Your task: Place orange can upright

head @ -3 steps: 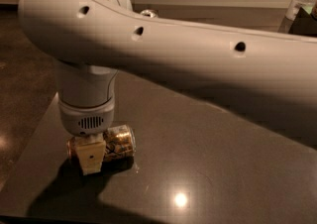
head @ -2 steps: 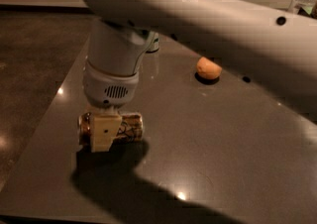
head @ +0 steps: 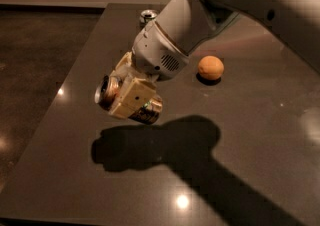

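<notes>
The orange can (head: 146, 110), copper with dark graphics and a silver top, is held in my gripper (head: 129, 98). It is lifted above the dark table (head: 65, 120), tilted with its silver top pointing left and slightly up. The gripper's cream fingers (head: 134, 96) are shut across the can's body. The can's shadow lies on the table below it.
A round orange fruit (head: 210, 67) sits on the table to the right of the gripper. Another can (head: 148, 16) stands at the table's far edge. The table's left edge runs diagonally, with dark floor beyond it.
The can lay on its side on the table in the gripper's grasp. Now it is lifted off the surface and tilted, with the wrist rotated.
</notes>
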Tool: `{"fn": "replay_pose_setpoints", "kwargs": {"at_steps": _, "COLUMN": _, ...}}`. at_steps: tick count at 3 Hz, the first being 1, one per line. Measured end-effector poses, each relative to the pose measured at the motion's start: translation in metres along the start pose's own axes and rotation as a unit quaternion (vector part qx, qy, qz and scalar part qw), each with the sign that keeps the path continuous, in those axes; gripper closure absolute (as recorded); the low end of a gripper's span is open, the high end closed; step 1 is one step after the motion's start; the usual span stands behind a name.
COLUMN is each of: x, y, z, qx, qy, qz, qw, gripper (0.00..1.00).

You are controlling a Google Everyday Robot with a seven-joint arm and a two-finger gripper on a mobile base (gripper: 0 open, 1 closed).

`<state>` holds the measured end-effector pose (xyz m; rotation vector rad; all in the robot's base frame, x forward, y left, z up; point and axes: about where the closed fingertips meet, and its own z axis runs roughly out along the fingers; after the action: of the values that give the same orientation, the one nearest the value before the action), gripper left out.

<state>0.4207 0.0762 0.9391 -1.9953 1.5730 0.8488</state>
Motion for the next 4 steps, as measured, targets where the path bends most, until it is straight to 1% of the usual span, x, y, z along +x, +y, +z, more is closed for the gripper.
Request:
{"fn": "replay_pose_setpoints", "kwargs": {"at_steps": 1, "x": -0.004, "y": -0.007, "z": -0.021, "qx": 0.059, "qy": -0.103, "qz": 0.020, "qw": 0.9927, "gripper": 1.00}}
{"fn": "replay_pose_setpoints", "kwargs": {"at_steps": 2, "x": -0.002, "y": -0.014, "z": -0.032, "qx": 0.104, "qy": -0.153, "qz": 0.036, "qw": 0.9821, "gripper": 1.00}}
{"fn": "replay_pose_setpoints", "kwargs": {"at_steps": 3, "x": 0.003, "y": -0.017, "z": -0.040, "qx": 0.132, "qy": -0.215, "qz": 0.048, "qw": 0.9665, "gripper": 1.00}}
{"fn": "replay_pose_setpoints", "kwargs": {"at_steps": 4, "x": 0.009, "y": -0.019, "z": -0.040, "qx": 0.127, "qy": -0.254, "qz": 0.047, "qw": 0.9576, "gripper": 1.00}}
